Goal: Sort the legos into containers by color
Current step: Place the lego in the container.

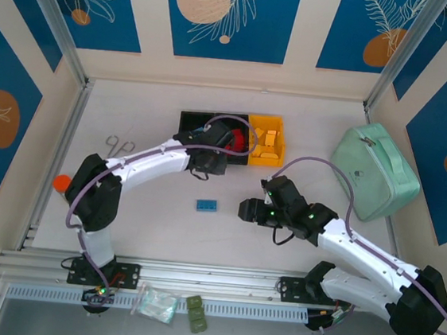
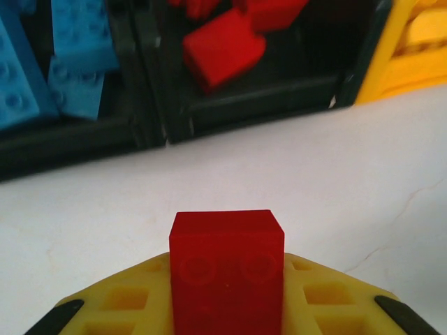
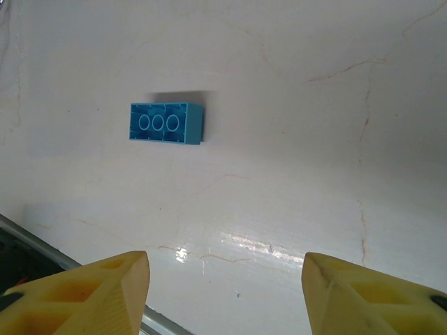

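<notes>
Red lego (image 2: 227, 269): pinched between the yellow fingers (image 2: 126, 300) of the left gripper (image 1: 207, 159), over the table (image 2: 335, 181), just near of the containers.
Left gripper: closed on the red lego.
Middle black bin (image 2: 244, 98): holds red bricks (image 2: 223, 49), straight ahead of the held lego.
Left black bin (image 2: 70, 143): holds blue bricks (image 2: 77, 56).
Yellow bin (image 2: 398, 63): at the right end of the row.
Blue lego (image 3: 166, 123): lies hollow side up on the table, left of the right gripper (image 3: 227, 293) and apart from it.
Right gripper: jaws part open, nothing between them.
Mint-green case (image 1: 375, 171): far right, well apart from the bins.
</notes>
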Motion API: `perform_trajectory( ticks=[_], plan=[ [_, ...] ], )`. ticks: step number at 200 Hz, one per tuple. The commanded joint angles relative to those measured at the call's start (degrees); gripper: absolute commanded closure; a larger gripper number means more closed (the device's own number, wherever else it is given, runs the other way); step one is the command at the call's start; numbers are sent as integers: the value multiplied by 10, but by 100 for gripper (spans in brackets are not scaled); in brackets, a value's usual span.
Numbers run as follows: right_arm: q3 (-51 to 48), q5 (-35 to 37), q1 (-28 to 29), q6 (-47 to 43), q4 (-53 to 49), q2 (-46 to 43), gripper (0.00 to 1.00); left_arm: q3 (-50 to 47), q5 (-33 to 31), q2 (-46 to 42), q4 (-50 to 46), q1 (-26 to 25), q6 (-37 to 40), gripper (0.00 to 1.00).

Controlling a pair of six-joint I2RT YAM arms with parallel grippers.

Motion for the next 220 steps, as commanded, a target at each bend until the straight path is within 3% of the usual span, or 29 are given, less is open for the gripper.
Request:
perform_trajectory(
  ticks=[1, 54, 156, 170, 191, 220],
  plan=[
    [-9, 16, 3, 9, -6, -21, 41, 59, 2, 39, -33, 12, 31, 75],
    [-21, 31, 1, 18, -27, -53, 41, 183, 18, 134, -48, 23, 43, 75],
    [-40, 39, -14, 31, -68, -106, 41, 325, 15, 277, -14, 33, 54, 73],
    [-41, 37, -18, 31, -70, -110, 41, 335, 12, 285, -16, 34, 54, 69],
    [-43, 32, -23, 31, -67, -110, 41, 338, 9, 284, -17, 33, 52, 54],
    [-44, 25, -26, 30, -54, -103, 41, 327, 5, 263, -18, 33, 54, 50]
  ],
)
